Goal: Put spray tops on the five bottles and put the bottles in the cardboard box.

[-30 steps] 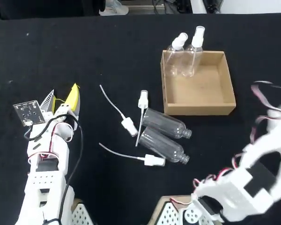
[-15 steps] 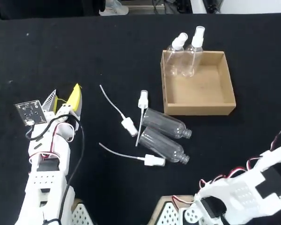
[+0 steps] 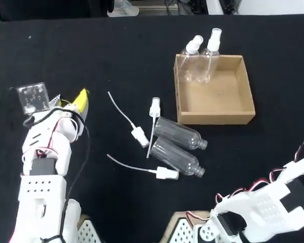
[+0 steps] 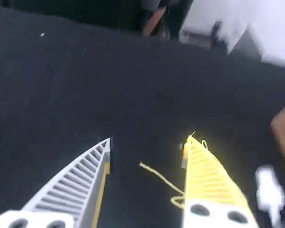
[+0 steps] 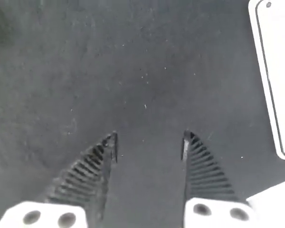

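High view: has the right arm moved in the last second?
Yes. The right arm has dropped back toward the table near edge, farther from the cardboard box.

I find no words, numbers or labels I can read; the white panel (image 5: pixel 278 71) bears small red and green marks, too tiny to decipher

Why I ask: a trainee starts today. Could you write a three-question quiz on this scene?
1. True or false: the cardboard box holds two capped bottles.
2. How many loose spray tops lie on the table?
3. The left claw is: A) shut on a bottle, B) open and empty, C) shut on a spray top.

Key: 1 true; 2 three; 3 B.
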